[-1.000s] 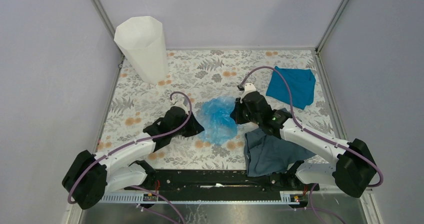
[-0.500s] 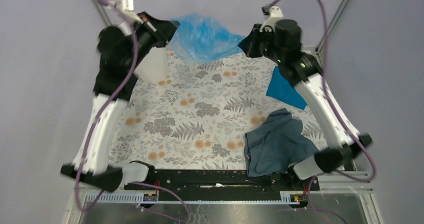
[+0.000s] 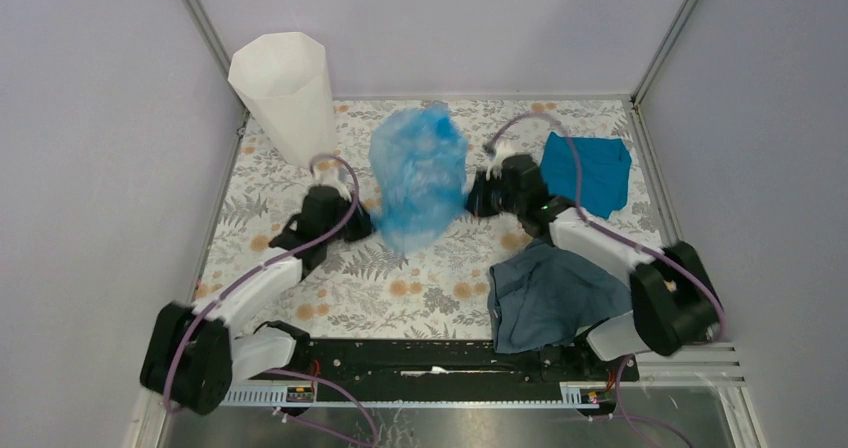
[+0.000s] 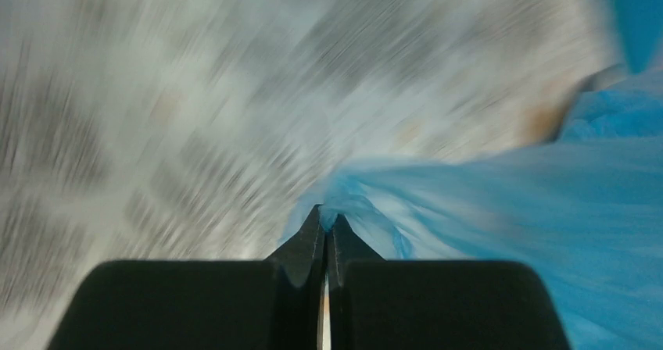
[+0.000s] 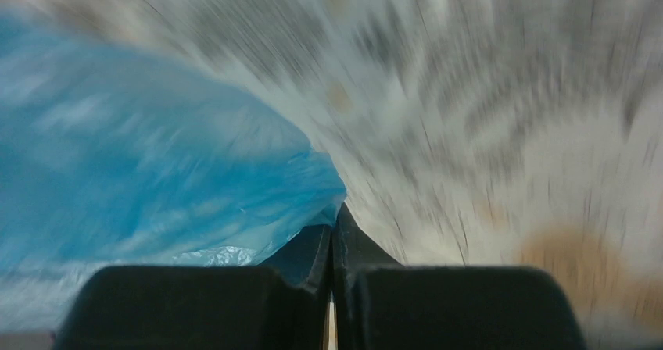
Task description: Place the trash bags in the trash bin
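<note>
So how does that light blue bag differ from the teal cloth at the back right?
The bag is thin, see-through and light blue; the teal cloth is opaque and darker. The bag is puffed up, pinched at either side by the left gripper and right gripper; the teal cloth lies flat on the table with neither gripper on it. Both are soft and bluish.

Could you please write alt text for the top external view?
The left gripper and right gripper pinch a light-blue bag billowing between them over a table. A white bin stands far left; a teal cloth and a grey cloth lie right.
</note>
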`<state>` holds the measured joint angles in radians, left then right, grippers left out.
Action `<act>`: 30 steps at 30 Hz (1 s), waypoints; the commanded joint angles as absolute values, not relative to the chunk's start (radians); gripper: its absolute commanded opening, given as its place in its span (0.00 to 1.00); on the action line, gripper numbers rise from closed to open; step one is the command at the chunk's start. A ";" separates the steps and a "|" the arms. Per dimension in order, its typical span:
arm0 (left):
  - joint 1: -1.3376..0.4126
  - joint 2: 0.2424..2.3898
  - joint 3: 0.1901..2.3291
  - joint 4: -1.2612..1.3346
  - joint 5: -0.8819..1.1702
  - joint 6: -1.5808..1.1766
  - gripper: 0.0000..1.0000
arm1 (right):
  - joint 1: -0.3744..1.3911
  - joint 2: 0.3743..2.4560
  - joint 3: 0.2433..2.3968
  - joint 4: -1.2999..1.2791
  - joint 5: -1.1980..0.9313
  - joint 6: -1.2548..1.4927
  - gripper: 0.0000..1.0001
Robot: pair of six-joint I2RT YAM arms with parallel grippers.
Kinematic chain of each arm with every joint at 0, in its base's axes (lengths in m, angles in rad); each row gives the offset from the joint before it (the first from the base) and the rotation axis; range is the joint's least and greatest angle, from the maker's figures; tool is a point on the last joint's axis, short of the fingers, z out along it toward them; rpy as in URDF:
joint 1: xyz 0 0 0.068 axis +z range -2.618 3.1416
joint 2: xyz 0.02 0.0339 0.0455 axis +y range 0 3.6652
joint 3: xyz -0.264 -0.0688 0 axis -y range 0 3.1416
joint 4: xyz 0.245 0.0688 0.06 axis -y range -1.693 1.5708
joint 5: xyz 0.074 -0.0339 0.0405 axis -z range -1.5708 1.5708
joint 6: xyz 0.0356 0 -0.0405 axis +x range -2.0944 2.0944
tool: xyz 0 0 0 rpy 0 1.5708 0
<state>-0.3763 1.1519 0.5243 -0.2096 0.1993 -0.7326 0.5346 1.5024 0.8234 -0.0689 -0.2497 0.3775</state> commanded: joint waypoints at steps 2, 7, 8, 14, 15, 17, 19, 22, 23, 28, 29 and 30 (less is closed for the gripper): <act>-0.374 1.105 1.205 -0.234 0.304 -0.626 0.00 | 0.545 1.341 1.398 -0.325 -0.211 0.256 0.00; -0.471 1.044 1.514 -0.221 0.238 -0.613 0.00 | 0.591 1.242 1.608 -0.321 -0.228 0.221 0.00; -0.480 0.998 1.449 -0.181 0.178 -0.623 0.00 | 0.591 1.203 1.531 -0.257 -0.227 0.235 0.00; -0.480 0.943 0.721 -0.136 0.004 -0.757 0.00 | 0.591 1.200 0.867 0.049 -0.184 0.397 0.00; -0.480 0.944 0.595 -0.044 0.053 -0.803 0.00 | 0.591 1.245 0.791 0.084 -0.220 0.431 0.00; -0.480 0.935 0.443 0.076 0.123 -0.876 0.00 | 0.590 1.301 0.704 0.135 -0.264 0.462 0.00; -0.479 0.925 0.489 0.065 0.136 -0.868 0.00 | 0.590 1.293 0.797 0.065 -0.241 0.413 0.00; -0.481 0.976 0.853 -0.118 0.158 -0.731 0.00 | 0.591 1.276 1.112 -0.184 -0.168 0.283 0.00; -0.485 0.996 0.981 -0.159 0.184 -0.691 0.00 | 0.593 1.276 1.229 -0.254 -0.153 0.249 0.00; -0.543 0.943 1.206 -0.116 0.206 -0.633 0.00 | 0.594 1.176 1.379 -0.227 -0.202 0.236 0.00; -0.544 0.912 1.146 -0.111 0.157 -0.641 0.00 | 0.593 1.132 1.306 -0.181 -0.199 0.246 0.00; -0.545 0.891 1.070 -0.122 0.083 -0.659 0.00 | 0.593 1.111 1.223 -0.135 -0.191 0.259 0.00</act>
<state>-0.5270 1.0103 1.2102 -0.1169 0.1791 -0.6903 0.5892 1.2686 1.3788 -0.1780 -0.1856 0.2733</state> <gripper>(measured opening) 0.005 0.011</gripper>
